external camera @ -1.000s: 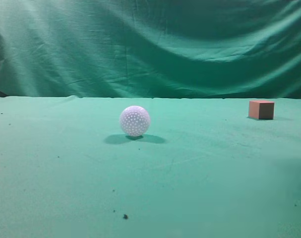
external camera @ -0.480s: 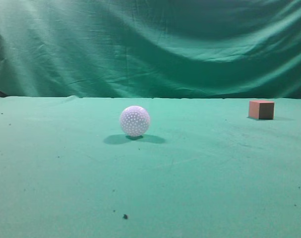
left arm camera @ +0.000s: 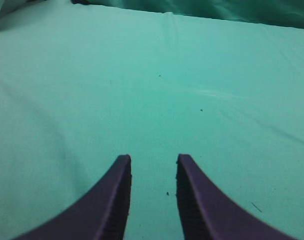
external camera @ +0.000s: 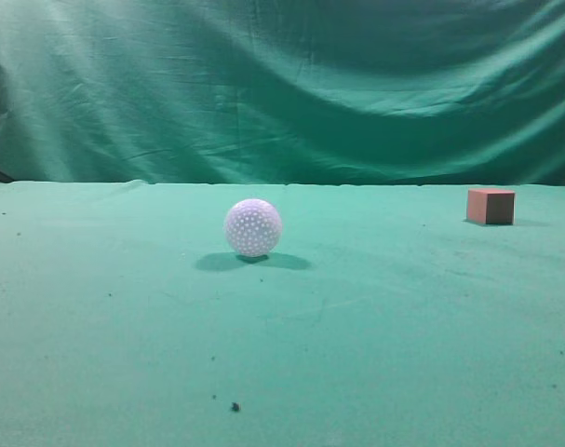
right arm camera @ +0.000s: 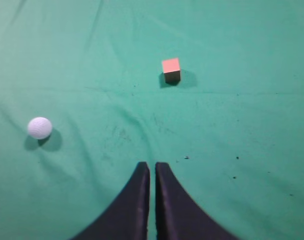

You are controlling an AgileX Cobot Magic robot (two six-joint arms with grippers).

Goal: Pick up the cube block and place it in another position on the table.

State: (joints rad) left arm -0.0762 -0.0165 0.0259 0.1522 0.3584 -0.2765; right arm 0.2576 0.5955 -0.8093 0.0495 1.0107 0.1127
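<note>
The reddish-brown cube block (external camera: 491,206) sits on the green table (external camera: 375,326) at the far right. It also shows in the right wrist view (right arm camera: 171,69), well ahead of my right gripper (right arm camera: 152,165), which is shut and empty, high above the cloth. My left gripper (left arm camera: 153,159) is open and empty over bare green cloth (left arm camera: 192,90). Neither gripper shows in the exterior view.
A white dimpled ball (external camera: 253,227) rests near the table's middle; it also shows in the right wrist view (right arm camera: 40,127), left of the gripper. A wrinkled green curtain (external camera: 282,84) hangs behind the table. Small dark specks (external camera: 235,406) dot the cloth.
A faint shadow at the lower right of the table one second ago is gone. The cube block and the ball have not moved.
</note>
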